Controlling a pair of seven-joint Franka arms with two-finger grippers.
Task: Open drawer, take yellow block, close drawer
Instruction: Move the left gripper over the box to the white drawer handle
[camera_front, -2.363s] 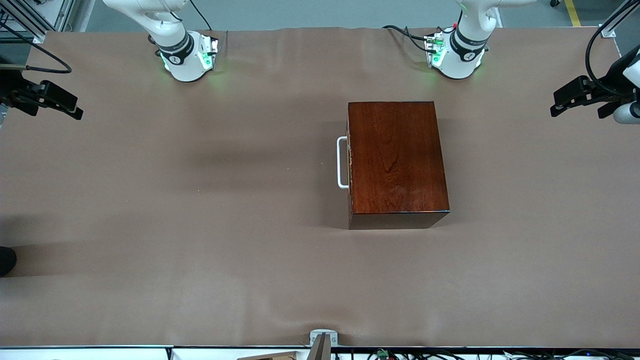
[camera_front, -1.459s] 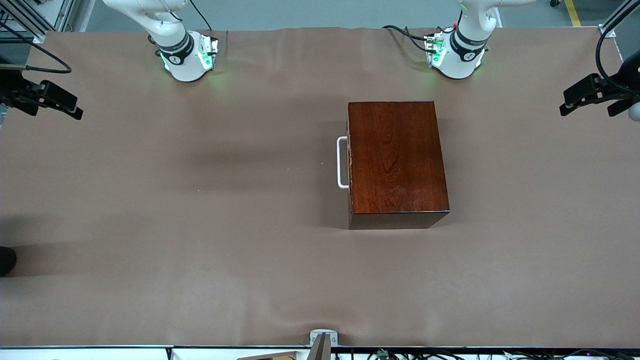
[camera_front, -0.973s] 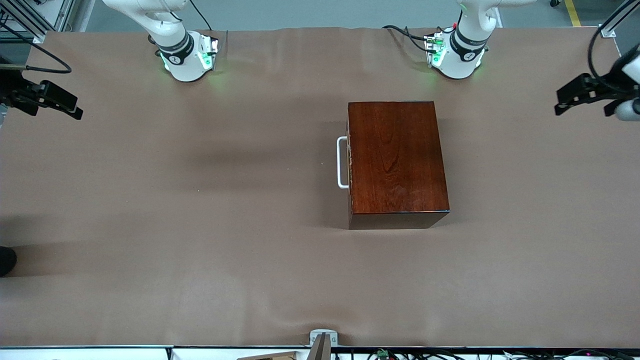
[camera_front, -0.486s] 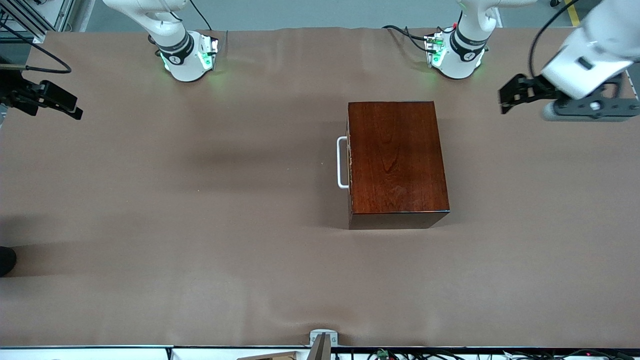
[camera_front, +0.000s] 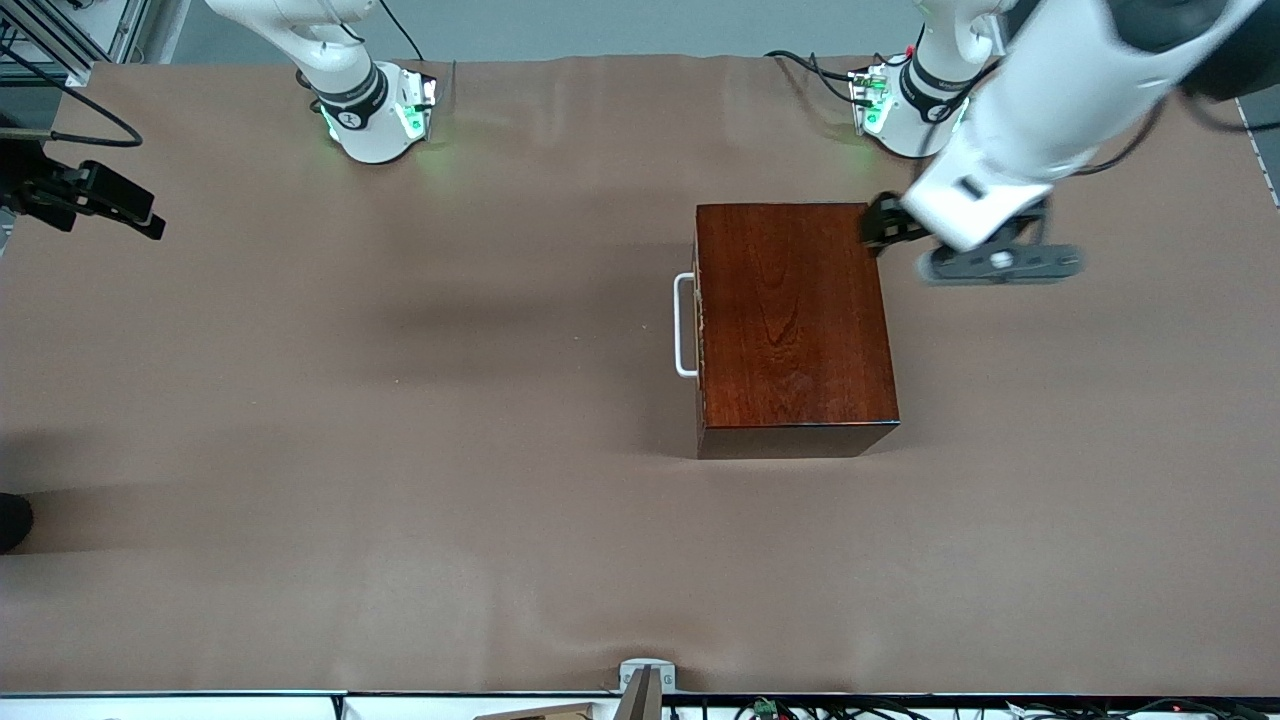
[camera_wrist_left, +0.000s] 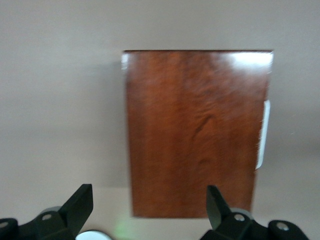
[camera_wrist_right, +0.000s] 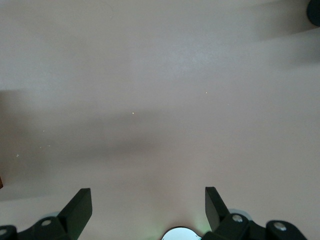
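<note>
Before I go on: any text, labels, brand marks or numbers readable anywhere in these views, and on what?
None readable.
The wooden box and its drawer's white handle: plain, no label.
Small dark emblems on the collars of the arm bases: too small to read.
The left gripper and right gripper: no markings visible.

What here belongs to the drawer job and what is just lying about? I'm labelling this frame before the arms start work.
For the job:
drawer, shut, with its white handle
left gripper, open, over the wooden box
right gripper, open, waiting at the right arm's end of the table
yellow block: not in view

Lying about:
table covering
cables by the left arm's base
</note>
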